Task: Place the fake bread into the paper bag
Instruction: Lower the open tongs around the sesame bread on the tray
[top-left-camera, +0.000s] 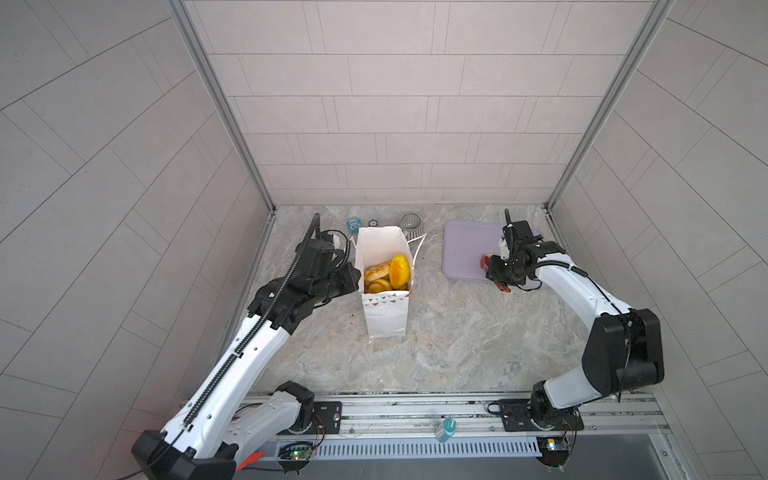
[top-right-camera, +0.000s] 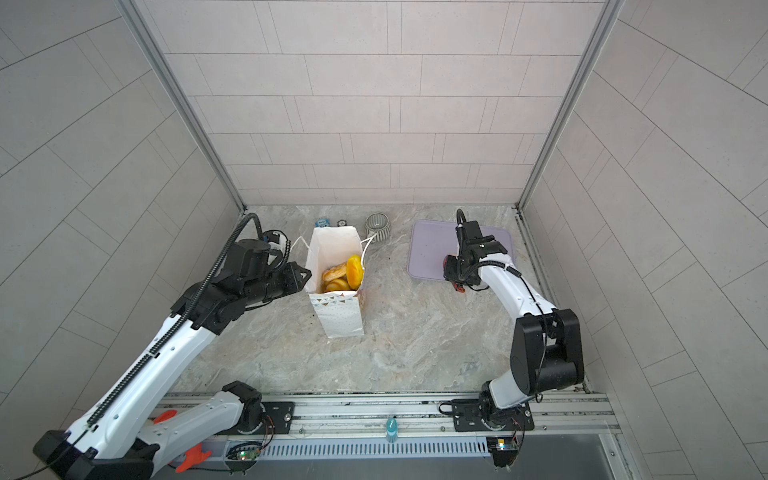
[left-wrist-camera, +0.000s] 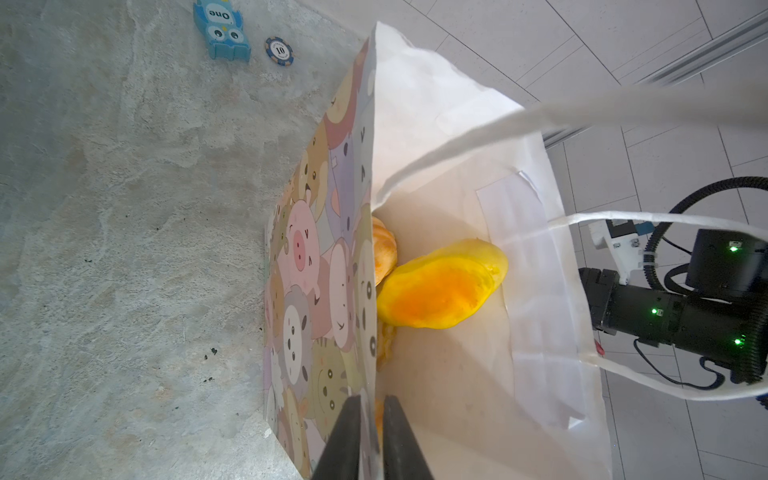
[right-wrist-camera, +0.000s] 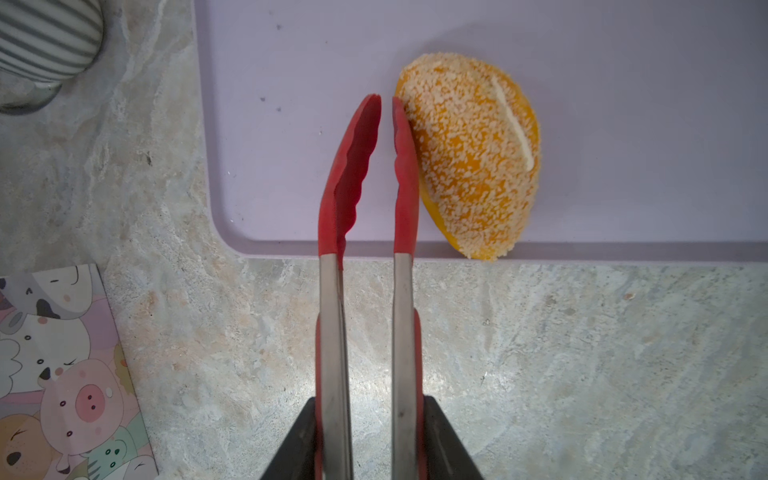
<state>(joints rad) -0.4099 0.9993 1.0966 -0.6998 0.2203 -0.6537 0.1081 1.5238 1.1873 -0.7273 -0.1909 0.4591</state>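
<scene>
While the left claw (left-wrist-camera: 371, 409) pinches the printed long wall of the paper bag (left-wrist-camera: 436, 104) near its rim, one finger outside and one inside, the bag stands upright and open on the marble table (top-left-camera: 457, 332). Inside it several fake breads are piled, among them a smooth yellow bun (left-wrist-camera: 440, 286) leaning on the far inner wall and a braided loaf (top-left-camera: 378, 270) beside it. Well apart on the right, the right claw (right-wrist-camera: 372, 432) is clamped around the metal arms of the tongs (right-wrist-camera: 332, 332), whose red tips are squeezed narrow with nothing between them. A sesame-speckled bun (right-wrist-camera: 478, 153) lies on the lilac tray (right-wrist-camera: 291, 62) at its near edge, slightly overhanging the rim; one red tip touches the bun's side, the bun being outside the tongs. Behind the bag sit a striped cup (top-left-camera: 410, 222), a blue owl toy (left-wrist-camera: 220, 29) and a poker chip (left-wrist-camera: 279, 50)
</scene>
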